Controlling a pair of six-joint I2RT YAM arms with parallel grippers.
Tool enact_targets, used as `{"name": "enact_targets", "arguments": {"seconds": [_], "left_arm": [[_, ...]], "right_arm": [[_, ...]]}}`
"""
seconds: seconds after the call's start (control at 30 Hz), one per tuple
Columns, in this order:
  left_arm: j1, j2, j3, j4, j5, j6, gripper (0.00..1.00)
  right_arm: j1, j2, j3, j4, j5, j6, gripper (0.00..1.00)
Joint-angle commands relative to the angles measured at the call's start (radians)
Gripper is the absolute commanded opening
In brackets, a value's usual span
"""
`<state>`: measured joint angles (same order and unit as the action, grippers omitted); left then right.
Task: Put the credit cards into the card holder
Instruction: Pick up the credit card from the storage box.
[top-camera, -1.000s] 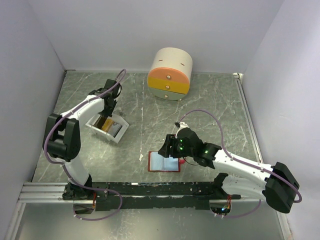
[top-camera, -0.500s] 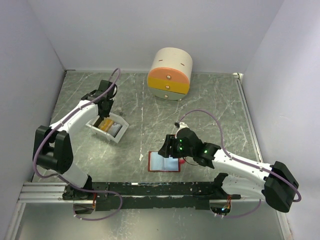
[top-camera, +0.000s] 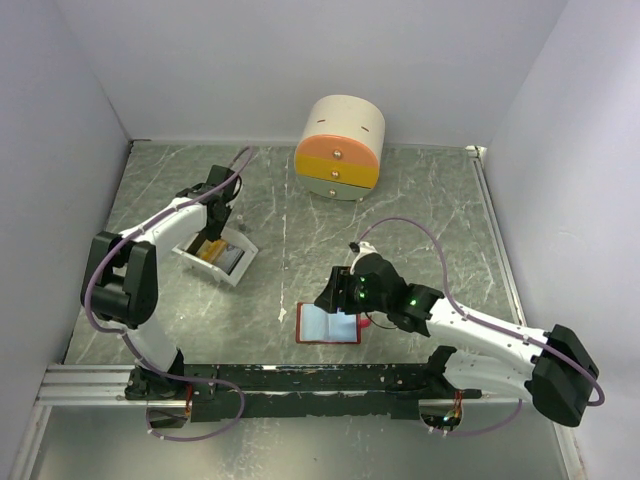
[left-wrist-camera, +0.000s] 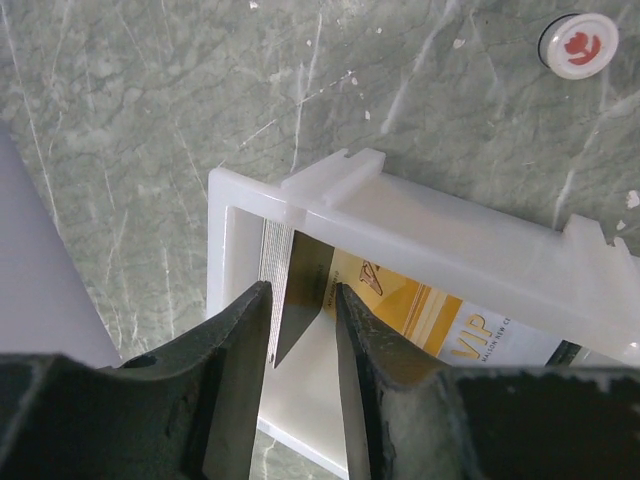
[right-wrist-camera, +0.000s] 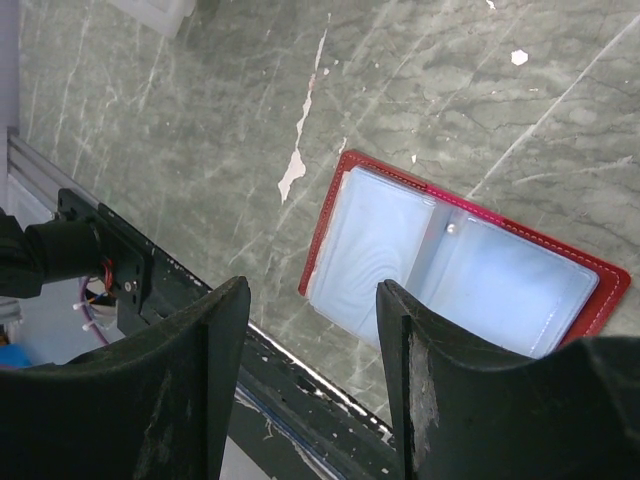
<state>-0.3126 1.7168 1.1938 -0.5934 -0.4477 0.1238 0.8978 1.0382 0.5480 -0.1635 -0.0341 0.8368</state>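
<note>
Although the grey-green marbled table (top-camera: 430, 215) shows almost whole from above, its near edge lies under the rail that carries the two arms. One round cream-and-orange drawer box (top-camera: 340, 147) stands at the far side, well apart from everything else. One white tray (top-camera: 240, 268) sits at the left, and the left gripper (top-camera: 212, 222) hangs over its far end and covers part of it. In the left wrist view the tray's wall (left-wrist-camera: 440, 235) runs off the right edge and the left gripper (left-wrist-camera: 302, 300) has its fingers drawn close together, a dark card (left-wrist-camera: 298, 290) showing in the narrow gap; whether they actually pinch it cannot be told. One card holder (top-camera: 325, 325), red and opened flat, lies near the rail at the middle, its right part hidden from above by the right gripper (top-camera: 338, 295). From the right wrist the card holder (right-wrist-camera: 380, 250) shows two pale-blue sleeves, its near corner cut off by a finger, and the right gripper (right-wrist-camera: 310, 300) hovers above it with its jaws spread wide and nothing between them. At least three credit cards can be counted in the tray, the dark one, a silver-grey one and an orange-gold card (left-wrist-camera: 430, 310) half covered by the tray wall and a finger; any more are hidden. One small white round cap (left-wrist-camera: 578, 45) with a red mark lies on the table beyond the tray.
</note>
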Motion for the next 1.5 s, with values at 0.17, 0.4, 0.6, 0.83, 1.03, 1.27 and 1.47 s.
{"name": "enact_targets", "arguments": {"seconds": [0.17, 0.4, 0.6, 0.83, 1.03, 1.27, 1.47], "left_arm": [[-0.002, 0.029, -0.026, 0.059, -0.055, 0.035, 0.43], [-0.002, 0.060, -0.021, 0.066, -0.084, 0.043, 0.41], [-0.002, 0.081, -0.006, 0.051, -0.094, 0.036, 0.30], [-0.003, 0.079, 0.011, 0.029, -0.078, 0.029, 0.09], [-0.013, 0.075, 0.059, -0.049, -0.054, -0.008, 0.07], [-0.019, 0.049, 0.097, -0.126, -0.050, -0.052, 0.07], [-0.019, -0.025, 0.075, -0.135, -0.043, -0.070, 0.07]], "right_arm": [[0.004, -0.018, -0.004, 0.001, 0.007, -0.002, 0.54], [0.003, -0.037, -0.011, -0.004, 0.011, -0.001, 0.54], [0.003, -0.045, -0.019, -0.003, 0.008, -0.001, 0.54], [0.003, -0.040, -0.028, 0.007, 0.005, 0.002, 0.54], [0.003, -0.032, -0.025, 0.009, 0.005, 0.001, 0.54], [0.004, -0.031, -0.024, 0.006, 0.006, 0.001, 0.54], [0.003, -0.026, -0.004, -0.008, 0.019, -0.010, 0.54]]}}
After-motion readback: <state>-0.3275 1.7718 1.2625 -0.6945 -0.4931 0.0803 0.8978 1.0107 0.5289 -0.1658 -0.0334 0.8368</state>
